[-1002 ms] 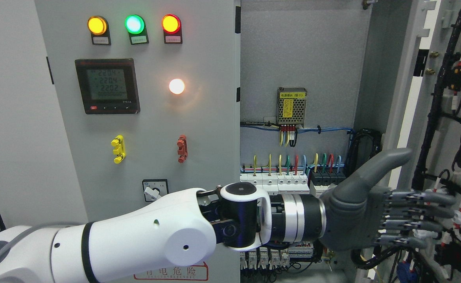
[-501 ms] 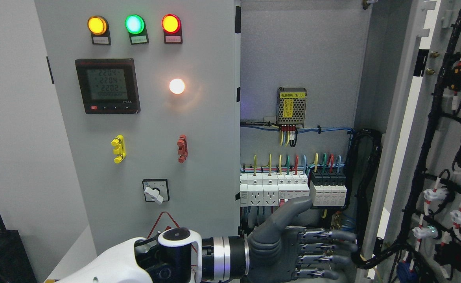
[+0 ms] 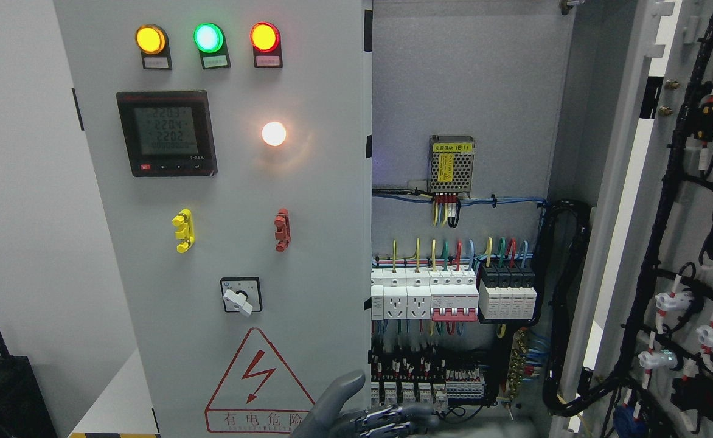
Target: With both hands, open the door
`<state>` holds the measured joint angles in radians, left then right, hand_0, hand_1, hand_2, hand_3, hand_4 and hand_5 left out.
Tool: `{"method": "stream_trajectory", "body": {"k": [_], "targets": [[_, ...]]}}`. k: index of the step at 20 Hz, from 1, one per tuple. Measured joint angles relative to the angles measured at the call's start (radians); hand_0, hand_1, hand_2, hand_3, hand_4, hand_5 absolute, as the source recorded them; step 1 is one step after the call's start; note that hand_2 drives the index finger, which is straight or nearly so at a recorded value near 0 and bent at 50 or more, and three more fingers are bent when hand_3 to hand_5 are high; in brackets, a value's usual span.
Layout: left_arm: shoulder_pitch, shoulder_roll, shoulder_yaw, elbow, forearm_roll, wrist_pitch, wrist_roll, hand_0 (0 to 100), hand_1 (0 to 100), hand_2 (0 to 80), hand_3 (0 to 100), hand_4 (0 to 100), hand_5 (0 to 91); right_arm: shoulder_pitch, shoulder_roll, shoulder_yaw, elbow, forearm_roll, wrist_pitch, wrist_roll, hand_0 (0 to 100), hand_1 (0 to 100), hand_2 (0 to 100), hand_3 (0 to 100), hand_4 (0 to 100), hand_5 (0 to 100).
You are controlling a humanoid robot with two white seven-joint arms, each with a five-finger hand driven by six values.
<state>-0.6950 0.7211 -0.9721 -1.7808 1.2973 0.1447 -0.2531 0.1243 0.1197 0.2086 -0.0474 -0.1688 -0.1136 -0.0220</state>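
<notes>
Grey left hand at bottom edge, fingers extended, holding nothing. Grey cabinet door swung open at right, wiring side showing. Breaker row exposed inside cabinet.

Evenly bright and sharp throughout, with a glaring halo around the white lamp, perhaps slightly overexposed.
</notes>
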Motion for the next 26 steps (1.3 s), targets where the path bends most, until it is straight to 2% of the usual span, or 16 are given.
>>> {"method": "stream_trajectory", "body": {"k": [5,13,23,26], "targets": [[0.255,0.063,0.102,-0.024,-0.117,-0.012,-0.016,0,0,0.0,0,3,0.0,0.000,0.000,0.000,0.000,0.000,0.000,0.000,11,0,0,0,0,0],[0.636,0.135,0.277,-0.040,-0.260,-0.013,-0.023,0,0,0.0,0,3,0.0,0.000,0.000,0.000,0.000,0.000,0.000,0.000,11,0,0,0,0,0],[1.052,0.162,0.458,0.015,-0.456,-0.045,-0.011,0,0,0.0,0,3,0.0,0.000,0.000,0.000,0.000,0.000,0.000,0.000,11,0,0,0,0,0],[1.148,0.142,0.503,0.053,-0.544,-0.045,-0.008,0,0,0.0,0,3,0.0,0.000,0.000,0.000,0.000,0.000,0.000,0.000,11,0,0,0,0,0]]}}
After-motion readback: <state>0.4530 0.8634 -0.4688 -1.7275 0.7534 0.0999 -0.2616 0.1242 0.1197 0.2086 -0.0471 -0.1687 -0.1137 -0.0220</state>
